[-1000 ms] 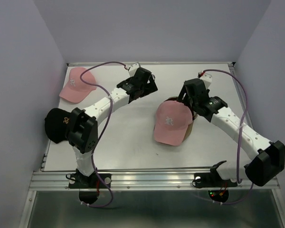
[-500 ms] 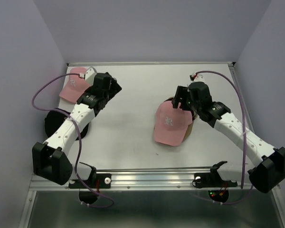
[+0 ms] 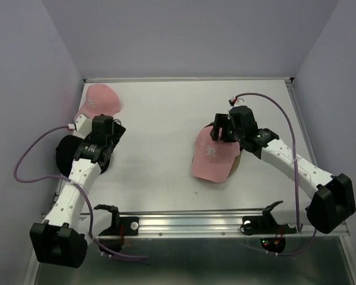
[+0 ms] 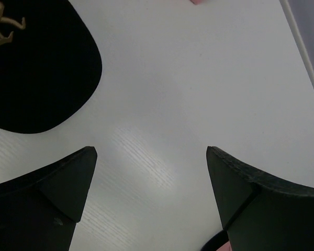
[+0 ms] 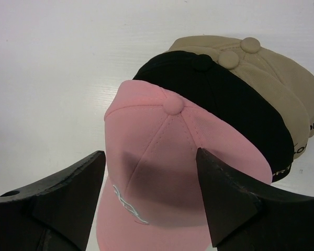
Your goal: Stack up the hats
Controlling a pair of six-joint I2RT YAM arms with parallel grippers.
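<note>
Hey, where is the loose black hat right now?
In the top view, the loose black hat lies at the table's left edge, just nearer than the lone pink hat and partly under the left arm.

Four caps lie nested in a row on the white table [image 5: 52, 78]. The pink cap [image 5: 188, 172] is nearest, then a black cap [image 5: 235, 99], then two tan caps [image 5: 264, 86] [image 5: 290, 65] farthest back, each crown button showing. Pale lettering runs along the right edges of the black and the tan ones. The gripper [image 5: 149, 157] hangs over the pink crown with its jaws apart, one dark finger [image 5: 68, 193] on either side.
</note>
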